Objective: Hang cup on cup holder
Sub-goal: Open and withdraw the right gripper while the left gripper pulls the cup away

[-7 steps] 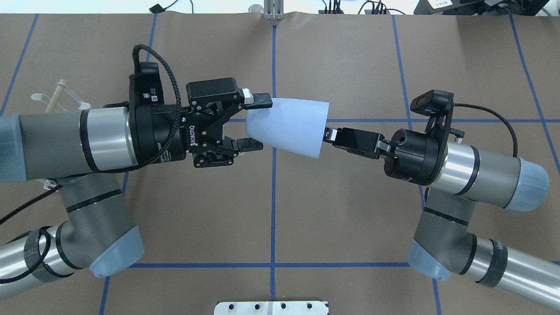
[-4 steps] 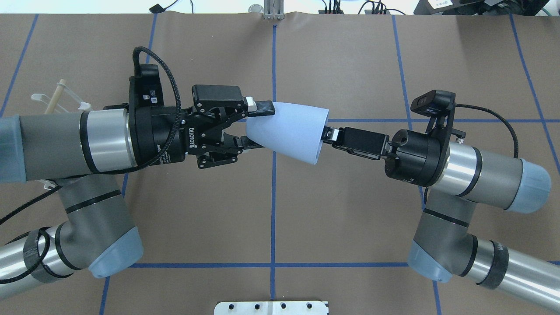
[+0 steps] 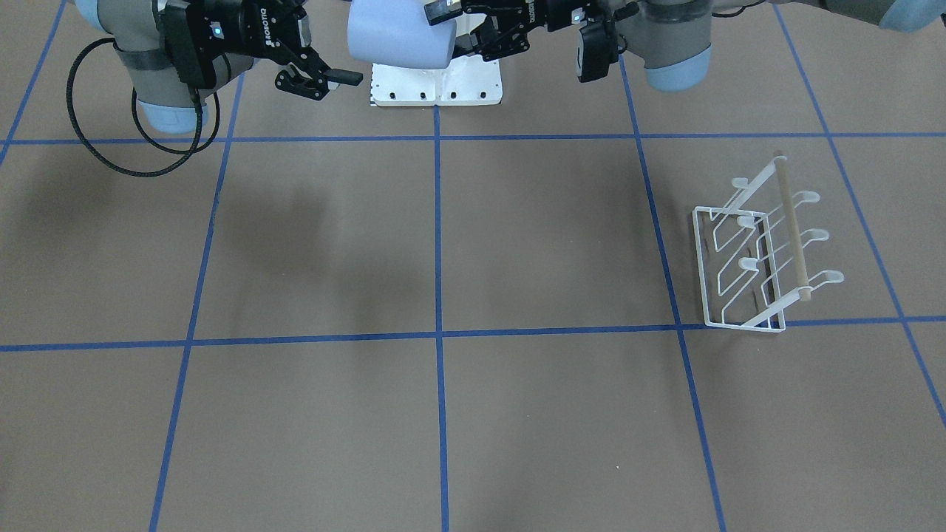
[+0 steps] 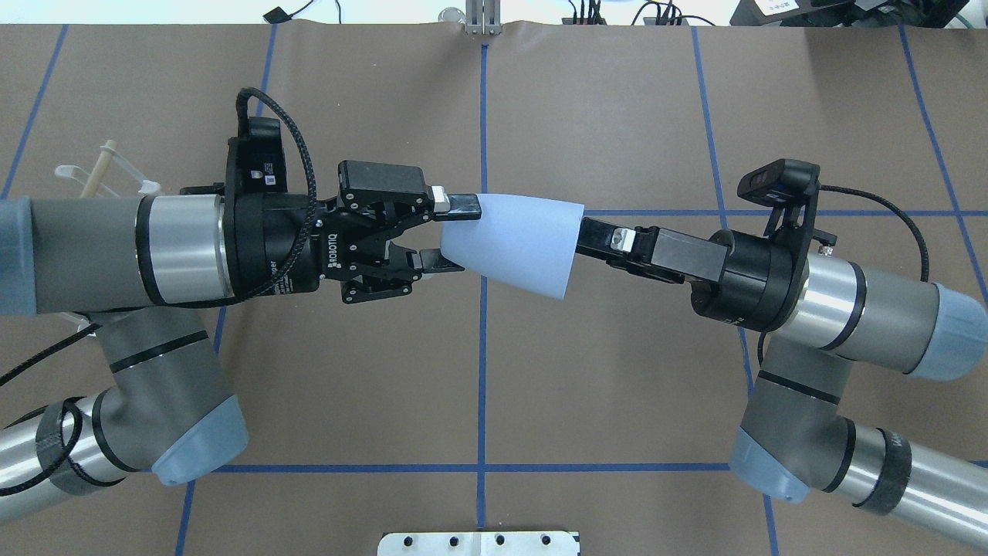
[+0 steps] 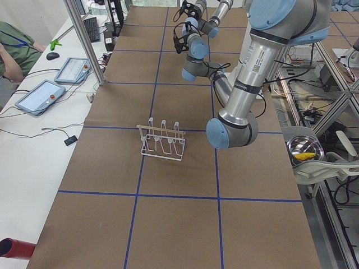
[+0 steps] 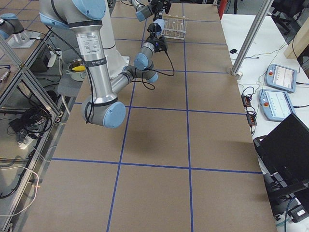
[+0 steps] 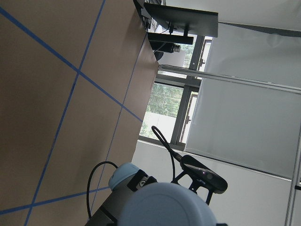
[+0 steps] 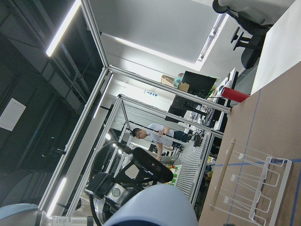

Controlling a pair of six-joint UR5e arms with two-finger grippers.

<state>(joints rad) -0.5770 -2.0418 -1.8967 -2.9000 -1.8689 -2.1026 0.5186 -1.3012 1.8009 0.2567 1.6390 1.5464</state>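
Observation:
The pale blue-grey cup lies sideways in the air over the table's middle, rim toward my right arm. My left gripper is closing on its narrow base. My right gripper is at the rim; in the front-facing view its jaws are spread, with one finger outside the cup. The white wire cup holder with its wooden rod stands on the table far to my left. In the overhead view the cup holder is mostly hidden behind my left arm.
A white mounting plate sits at the table's near edge. Blue tape lines grid the brown table. Tablets and a seated person are beyond the table's far side.
My left gripper began closing from open onto the cup's base. My right arm drew back to the right, so its fingers reach less far into the rim. The cup tilted slightly.

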